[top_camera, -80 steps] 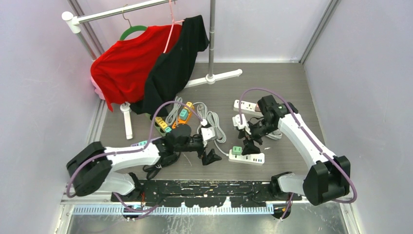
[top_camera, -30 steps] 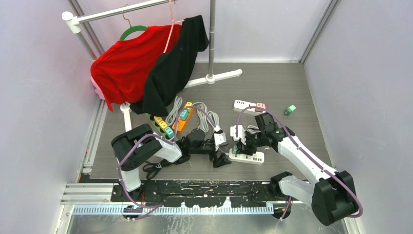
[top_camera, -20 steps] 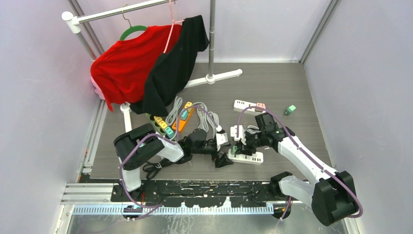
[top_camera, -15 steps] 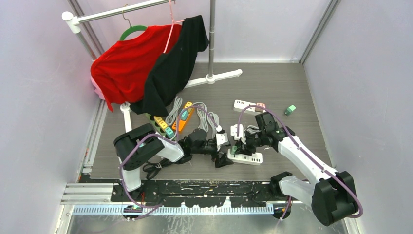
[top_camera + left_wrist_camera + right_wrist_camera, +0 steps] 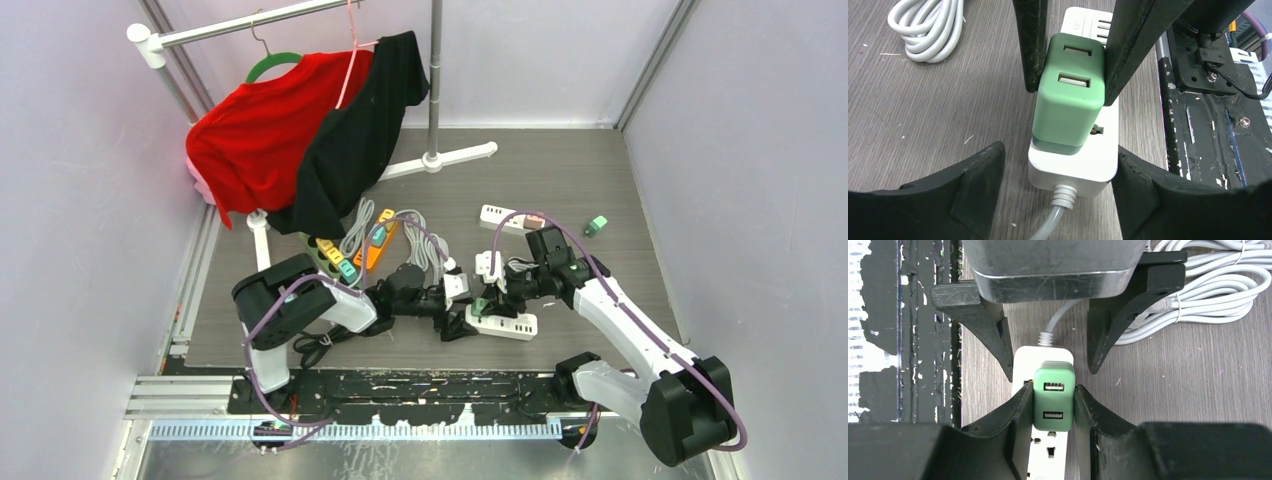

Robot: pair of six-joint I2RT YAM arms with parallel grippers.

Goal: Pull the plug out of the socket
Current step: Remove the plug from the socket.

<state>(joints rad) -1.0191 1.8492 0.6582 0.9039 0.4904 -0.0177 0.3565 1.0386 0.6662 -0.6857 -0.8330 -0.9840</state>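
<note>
Task item = green plug (image 5: 1068, 107): matte, boxy w/ rounded corners, two USB slots on top. It's seated in the end outlet of a glossy white power strip (image 5: 1075, 172), the outlet nearest the cord (image 5: 1055, 220). The strip lies flat on the grey wood-grain surface (image 5: 923, 130), near the arms' bases.

Right hand (image 5: 1053, 396) is clamped on the green plug, one black finger flat against each long side. Left hand (image 5: 1059, 155) is spread wide, straddling the strip's cord end. One finger has bare surface btwn it & the strip; the other sits right at the strip's edge, contact can't be told. Fingers are wedge-shaped, rough black plastic.

Hidden: prongs & the outlet under the plug. The strip's far end is partly blocked by the right hand in the left wrist view, and the cord runs out of frame. From the top, only a sliver of green shows btwn the two hands.

Nearby:
- coiled white cable (image 5: 930, 30), tied in a bundle
- orange strip (image 5: 372, 252) holding a teal plug (image 5: 377, 233)
- second white strip (image 5: 500, 216) w/ a pinkish plug (image 5: 535, 217) at one end
- loose green adapter (image 5: 597, 224), lying alone
</note>
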